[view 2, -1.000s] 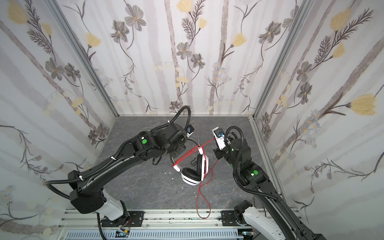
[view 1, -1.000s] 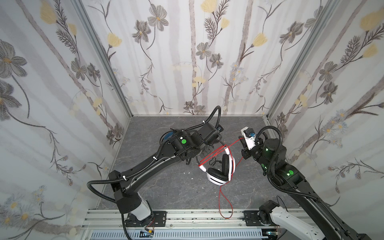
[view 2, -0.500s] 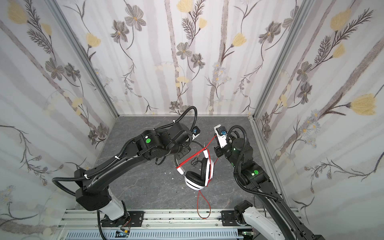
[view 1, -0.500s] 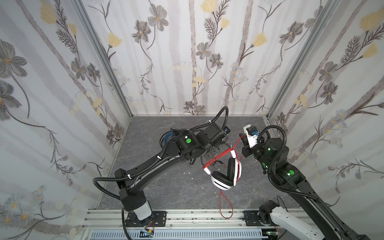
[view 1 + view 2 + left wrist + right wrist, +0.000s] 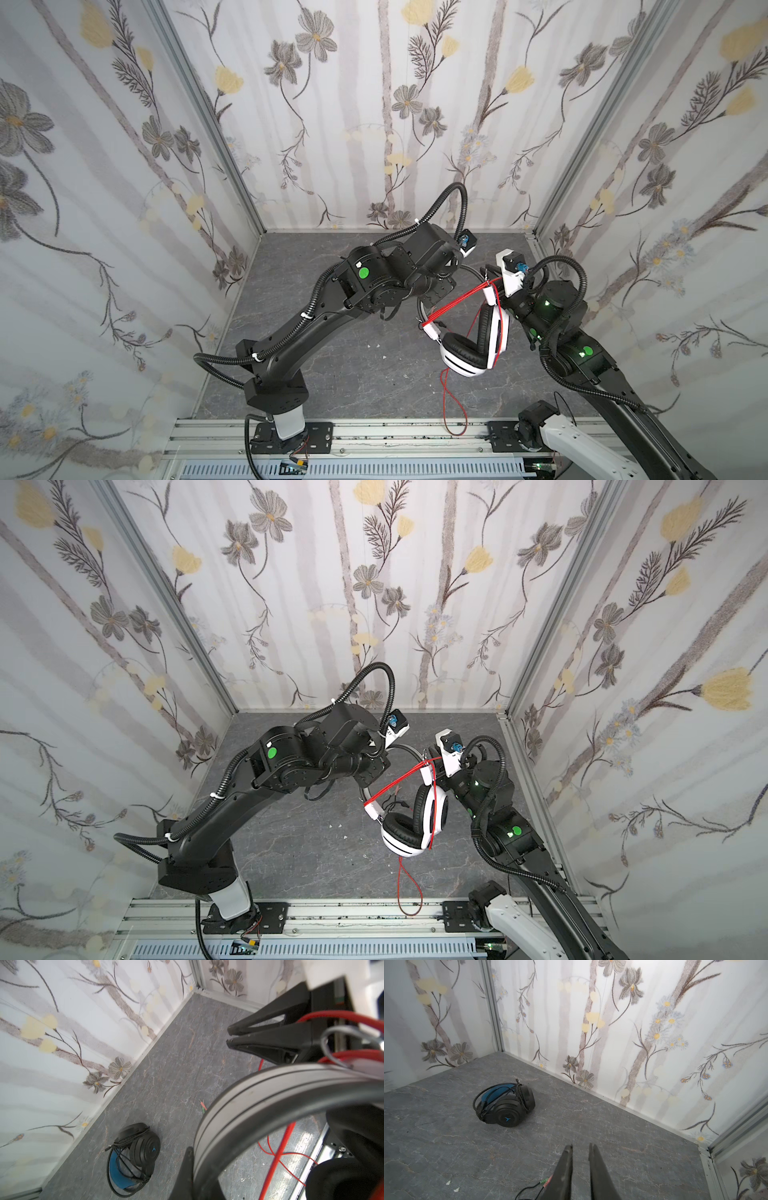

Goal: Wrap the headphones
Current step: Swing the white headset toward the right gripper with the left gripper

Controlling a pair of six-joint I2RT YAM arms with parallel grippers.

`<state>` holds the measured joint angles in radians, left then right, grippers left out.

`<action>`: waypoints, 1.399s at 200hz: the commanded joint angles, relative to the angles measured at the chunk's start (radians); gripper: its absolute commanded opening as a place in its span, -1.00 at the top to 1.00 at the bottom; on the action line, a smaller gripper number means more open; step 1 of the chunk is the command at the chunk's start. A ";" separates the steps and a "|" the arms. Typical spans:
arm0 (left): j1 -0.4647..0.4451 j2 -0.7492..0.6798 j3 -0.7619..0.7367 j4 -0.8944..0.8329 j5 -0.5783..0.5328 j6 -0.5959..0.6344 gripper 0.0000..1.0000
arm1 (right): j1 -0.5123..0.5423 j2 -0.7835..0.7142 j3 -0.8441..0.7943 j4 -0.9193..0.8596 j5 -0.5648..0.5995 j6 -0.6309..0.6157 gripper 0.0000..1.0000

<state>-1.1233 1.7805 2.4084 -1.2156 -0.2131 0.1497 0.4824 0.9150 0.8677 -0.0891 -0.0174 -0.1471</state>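
The white headphones (image 5: 465, 357) (image 5: 409, 833) hang above the floor in both top views, black earpads facing each other. My left gripper (image 5: 197, 1159) is shut on their grey headband (image 5: 259, 1093). Their red cable (image 5: 457, 298) runs in taut strands between the two yokes, and a loose loop (image 5: 453, 399) hangs to the front rail. My right gripper (image 5: 580, 1148) (image 5: 228, 1035) hovers just beside the headband's far end, open a little with nothing between its fingers. The black headphones (image 5: 506, 1105) (image 5: 136, 1151), blue inside the band and cable wound round them, lie near the back left corner, hidden by my left arm in both top views.
Green and pink jack plugs (image 5: 547, 1181) (image 5: 203, 1106) on a thin black lead lie on the grey floor under my right gripper. Papered walls close three sides. An aluminium rail (image 5: 374, 432) runs along the front. Small white specks (image 5: 345, 837) dot the floor.
My left arm has carried the white headphones to the right and turned them, and the earcups hang higher. The right gripper's jaws have parted slightly.
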 commanded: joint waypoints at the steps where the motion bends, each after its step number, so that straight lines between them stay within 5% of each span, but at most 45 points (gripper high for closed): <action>1: -0.003 0.029 0.131 0.010 0.078 -0.047 1.00 | 0.001 -0.026 -0.006 0.114 -0.078 0.034 0.60; 25: -0.002 0.050 0.229 0.037 0.116 -0.062 1.00 | -0.002 -0.042 -0.026 0.166 -0.103 0.069 0.59; 108: -0.002 0.013 0.200 0.309 0.201 -0.145 1.00 | -0.007 -0.033 -0.110 0.314 -0.242 0.201 0.60; 161: -0.002 0.015 0.184 0.357 0.271 -0.162 1.00 | -0.007 -0.027 -0.111 0.301 -0.219 0.205 0.63; 212: 0.002 0.015 0.184 0.337 0.324 -0.178 1.00 | -0.007 0.031 -0.040 0.180 -0.062 0.194 0.84; 280: 0.005 -0.007 0.171 0.427 0.206 -0.206 1.00 | 0.000 -0.008 -0.153 0.238 -0.153 0.194 0.68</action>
<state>-1.1225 1.7905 2.5855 -0.9520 0.0467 -0.0101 0.4786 0.9146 0.7666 0.0998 -0.1276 0.0441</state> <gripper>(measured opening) 0.060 0.140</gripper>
